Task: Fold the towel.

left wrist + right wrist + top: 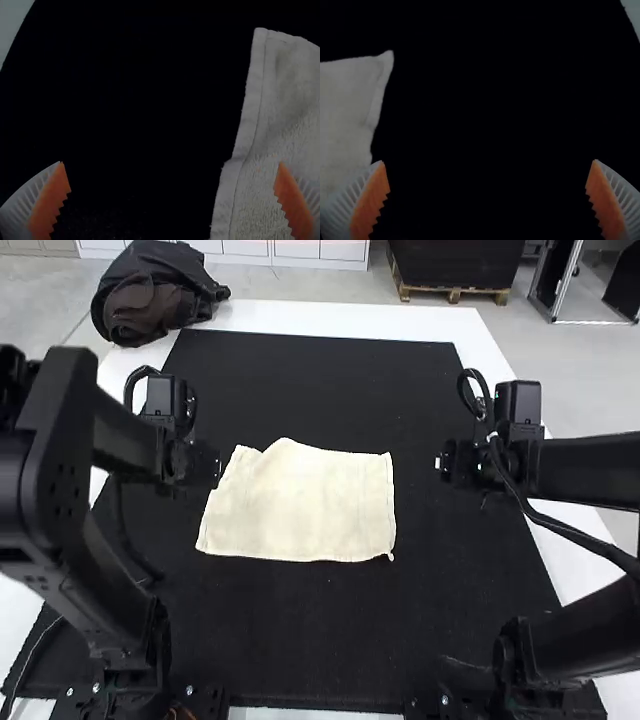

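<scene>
Lying flat between left jaws and right jaws: towel (310, 505), long axis running crosswise, from left pair toward right; each pair spread wide.

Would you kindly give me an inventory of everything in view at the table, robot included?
Towel: one, cream, lying flat near the middle of the mat, its far edge uneven toward the left
Mat: one, black, covering most of the table
Table: one, white, its border showing around the mat
Cables: several, black, along the arms
Left arm: one, black, at the left
Right arm: one, black, at the right
Left hand: one, white ribbed fingers with orange pads, open by the towel's left side
Right hand: one, same colours, open to the towel's right
</scene>
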`<state>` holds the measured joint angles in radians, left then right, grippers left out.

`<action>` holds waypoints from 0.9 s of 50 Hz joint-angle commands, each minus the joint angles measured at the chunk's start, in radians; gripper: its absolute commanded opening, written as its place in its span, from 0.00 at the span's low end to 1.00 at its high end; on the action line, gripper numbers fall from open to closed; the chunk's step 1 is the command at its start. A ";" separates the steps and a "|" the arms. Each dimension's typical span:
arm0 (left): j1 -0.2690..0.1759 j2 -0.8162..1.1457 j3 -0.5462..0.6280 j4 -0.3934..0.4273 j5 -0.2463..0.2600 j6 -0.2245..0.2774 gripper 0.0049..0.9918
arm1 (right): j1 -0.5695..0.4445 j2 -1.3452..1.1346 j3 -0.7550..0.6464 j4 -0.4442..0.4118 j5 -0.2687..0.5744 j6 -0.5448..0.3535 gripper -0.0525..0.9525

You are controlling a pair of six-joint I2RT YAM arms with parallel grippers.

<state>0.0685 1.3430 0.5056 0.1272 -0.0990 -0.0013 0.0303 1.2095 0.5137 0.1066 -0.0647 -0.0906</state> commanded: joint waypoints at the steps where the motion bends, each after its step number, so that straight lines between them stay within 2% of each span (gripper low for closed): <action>1: 0.022 0.018 0.076 -0.006 0.087 -0.002 0.97 | 0.037 -0.005 0.051 0.001 -0.027 -0.001 0.96; 9: 0.030 0.105 0.136 -0.035 0.154 -0.002 0.97 | 0.118 0.056 0.077 -0.025 -0.053 0.035 0.95; 15: 0.051 0.182 0.183 -0.058 0.171 0.017 0.97 | 0.163 0.111 0.100 -0.030 -0.060 0.066 0.95; 24: 0.074 0.271 0.241 -0.075 0.183 0.038 0.97 | 0.180 0.177 0.144 -0.025 -0.069 0.083 0.95; 31: 0.085 0.326 0.286 -0.081 0.219 0.055 0.97 | 0.181 0.239 0.175 -0.022 -0.078 0.089 0.95; 45: 0.082 0.423 0.366 -0.093 0.294 0.050 0.97 | 0.200 0.344 0.217 0.008 -0.078 0.107 0.95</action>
<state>0.1440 1.7470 0.8337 0.0338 0.1390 0.0406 0.2054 1.5208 0.6926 0.0990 -0.1314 -0.0071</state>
